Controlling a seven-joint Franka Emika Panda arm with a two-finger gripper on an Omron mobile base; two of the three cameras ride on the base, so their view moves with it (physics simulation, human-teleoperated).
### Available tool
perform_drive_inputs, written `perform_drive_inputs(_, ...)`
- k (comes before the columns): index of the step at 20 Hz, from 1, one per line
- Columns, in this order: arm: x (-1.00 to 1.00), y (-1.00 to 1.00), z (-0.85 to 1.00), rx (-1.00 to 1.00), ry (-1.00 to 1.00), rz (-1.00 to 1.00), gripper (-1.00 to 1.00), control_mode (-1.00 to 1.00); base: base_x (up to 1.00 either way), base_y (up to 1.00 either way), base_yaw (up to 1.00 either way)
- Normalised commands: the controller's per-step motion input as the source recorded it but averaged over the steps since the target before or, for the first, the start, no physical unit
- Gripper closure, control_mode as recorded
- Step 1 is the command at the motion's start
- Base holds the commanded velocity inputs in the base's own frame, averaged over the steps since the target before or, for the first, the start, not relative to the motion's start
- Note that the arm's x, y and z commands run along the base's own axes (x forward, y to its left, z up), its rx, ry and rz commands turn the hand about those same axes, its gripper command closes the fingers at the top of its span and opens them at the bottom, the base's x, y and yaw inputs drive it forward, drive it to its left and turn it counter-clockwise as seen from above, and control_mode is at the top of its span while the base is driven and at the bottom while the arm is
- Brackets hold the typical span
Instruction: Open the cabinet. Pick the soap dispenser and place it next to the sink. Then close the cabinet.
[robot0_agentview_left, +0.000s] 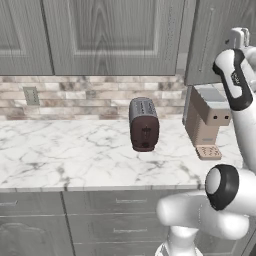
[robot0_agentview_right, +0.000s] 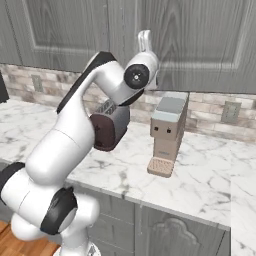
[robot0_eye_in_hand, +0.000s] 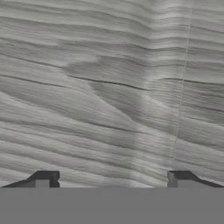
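Grey wood-grain cabinet (robot0_eye_in_hand: 109, 87) door right before your gripper (robot0_eye_in_hand: 111, 177), jaws wide apart, empty. Door looks shut. Risk: you close beside slim handle (robot0_agentview_left: 204, 47), fingertips (robot0_eye_in_hand: 43, 177) slip, door stays shut. Soap dispenser presumably inside.

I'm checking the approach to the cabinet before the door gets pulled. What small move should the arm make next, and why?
Probably shift the gripper sideways to a handle, then close on it. The hand view shows its jaws apart, facing the bare wood grain of the cabinet door from close up, with nothing between the fingertips. The doors look shut in both base views.
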Motion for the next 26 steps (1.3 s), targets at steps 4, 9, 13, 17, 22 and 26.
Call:
perform_drive_inputs(4,0.77,0.05,-0.15,0.04,0.01,0.09,-1.00,-1.00,0.00,0.00,0.00)
perform_drive_inputs(9,0.80,-0.07,-0.19,0.00,0.12,0.00,-1.00,-1.00,0.00,0.00,0.00)
perform_drive_inputs(13,0.66,-0.10,-0.18,0.00,0.12,0.00,-1.00,-1.00,0.00,0.00,0.00)
perform_drive_inputs(17,0.51,-0.08,-0.24,0.00,0.09,-0.01,-1.00,-1.00,0.00,0.00,0.00)
perform_drive_inputs(22,0.42,-0.07,-0.25,0.00,0.10,-0.02,-1.00,-1.00,0.00,0.00,0.00)
perform_drive_inputs(26,0.37,-0.07,-0.27,0.00,0.10,-0.03,-1.00,-1.00,0.00,0.00,0.00)
